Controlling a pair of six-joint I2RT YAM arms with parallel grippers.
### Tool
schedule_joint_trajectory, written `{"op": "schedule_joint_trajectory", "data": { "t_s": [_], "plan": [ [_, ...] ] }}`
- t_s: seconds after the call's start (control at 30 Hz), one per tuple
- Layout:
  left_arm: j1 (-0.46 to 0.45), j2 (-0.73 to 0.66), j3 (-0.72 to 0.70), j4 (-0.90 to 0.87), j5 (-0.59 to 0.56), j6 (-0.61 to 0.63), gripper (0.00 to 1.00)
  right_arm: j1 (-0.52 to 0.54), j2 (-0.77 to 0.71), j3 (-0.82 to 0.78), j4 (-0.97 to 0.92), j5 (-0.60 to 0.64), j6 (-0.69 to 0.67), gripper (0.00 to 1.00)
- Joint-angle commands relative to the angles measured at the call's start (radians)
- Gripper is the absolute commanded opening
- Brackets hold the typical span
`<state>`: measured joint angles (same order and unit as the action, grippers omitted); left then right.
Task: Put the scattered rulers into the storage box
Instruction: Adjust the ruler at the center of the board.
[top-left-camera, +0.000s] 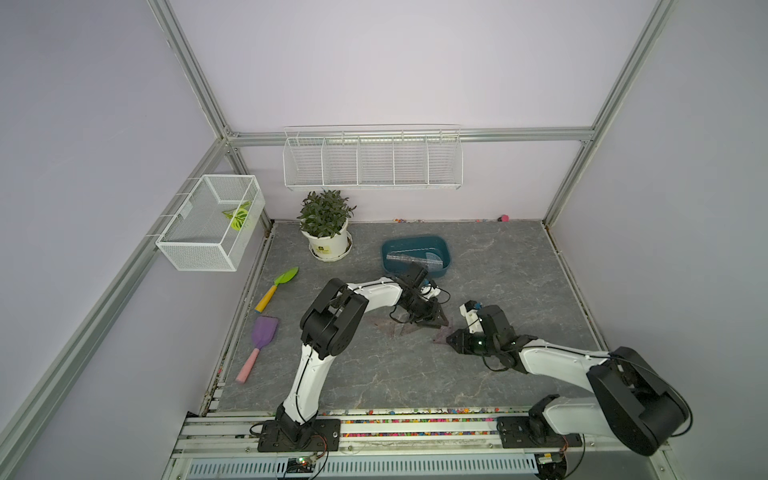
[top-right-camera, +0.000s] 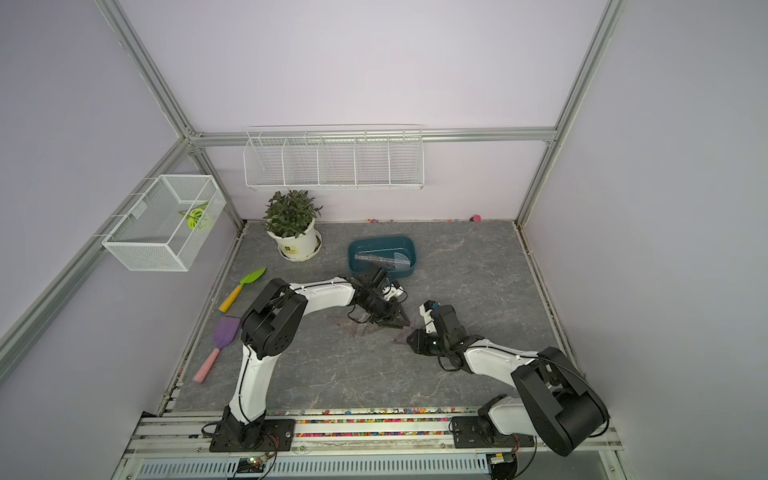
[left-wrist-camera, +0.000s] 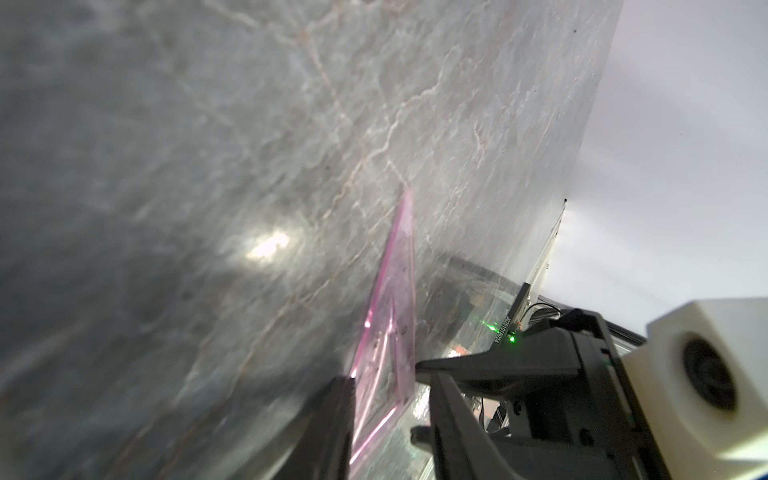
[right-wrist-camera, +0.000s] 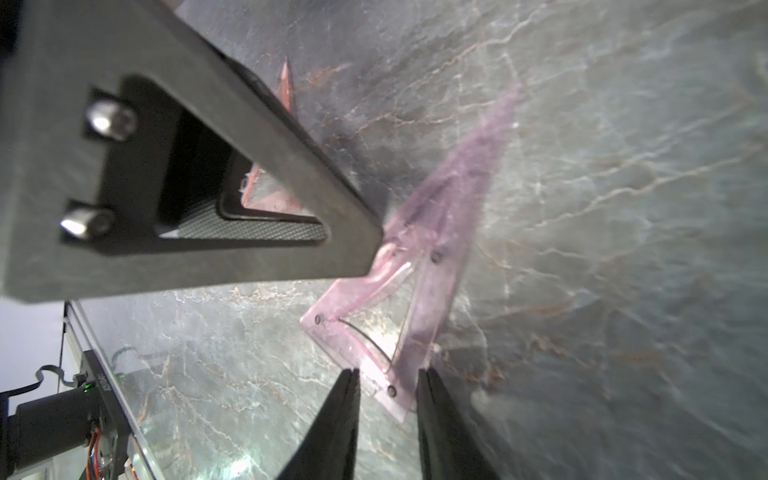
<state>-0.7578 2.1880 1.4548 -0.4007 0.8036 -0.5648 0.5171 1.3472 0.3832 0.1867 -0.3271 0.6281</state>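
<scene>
Two arms start from the near rail and reach in over the table (top-left-camera: 498, 270).

Left arm (top-left-camera: 309, 374): upper link rises steeply, elbow folded high, forearm level, wrist pitched down.

Right arm (top-left-camera: 561, 361): bulky elbow well behind its end effector, past the near right corner. The forearm lies low and points inward. The two end effectors face each other, tips close but apart.

Right end effector (right-wrist-camera: 386, 374): jaws apart, one on each side of the near corner of the flat triangle (right-wrist-camera: 432, 266), which lies flat on the table. Contact with its edges cannot be resolved.

Left end effector (left-wrist-camera: 382, 372): jaws part open around the tilted triangle (left-wrist-camera: 395, 299), which stands out of the table's plane, tip pointing away from the jaws.

Room: bare table behind and outboard of the right end effector, out to the right edge.

Just beyond the left end effector sits the storage box (top-left-camera: 388, 253), its near rim beside that wrist. The stored rulers (top-left-camera: 401, 257) are already inside.

Farther, outboard of the left elbow, the purple shovel (top-left-camera: 264, 332) and green trowel (top-left-camera: 282, 278) lie by the left edge. The plant pot (top-left-camera: 328, 245) stands at the back wall.
</scene>
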Motion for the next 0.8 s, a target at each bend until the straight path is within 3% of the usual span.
{"op": "schedule_joint_trajectory", "data": {
  "t_s": [0.0, 0.2, 0.47, 0.77],
  "plan": [
    [-0.003, 0.060, 0.028, -0.017, -0.024, -0.002, 0.36, 0.021, 0.028, -0.015, 0.009, -0.033, 0.019, 0.29],
    [-0.003, 0.052, 0.079, -0.010, -0.020, -0.012, 0.36, 0.066, 0.020, -0.017, 0.022, -0.049, 0.024, 0.28],
    [0.041, -0.148, 0.001, -0.061, -0.112, 0.000, 0.44, -0.006, -0.119, 0.080, -0.195, -0.003, -0.092, 0.32],
    [0.030, -0.298, -0.262, -0.112, -0.046, 0.018, 0.48, -0.078, 0.133, 0.297, -0.236, -0.018, -0.182, 0.32]
  ]
}}
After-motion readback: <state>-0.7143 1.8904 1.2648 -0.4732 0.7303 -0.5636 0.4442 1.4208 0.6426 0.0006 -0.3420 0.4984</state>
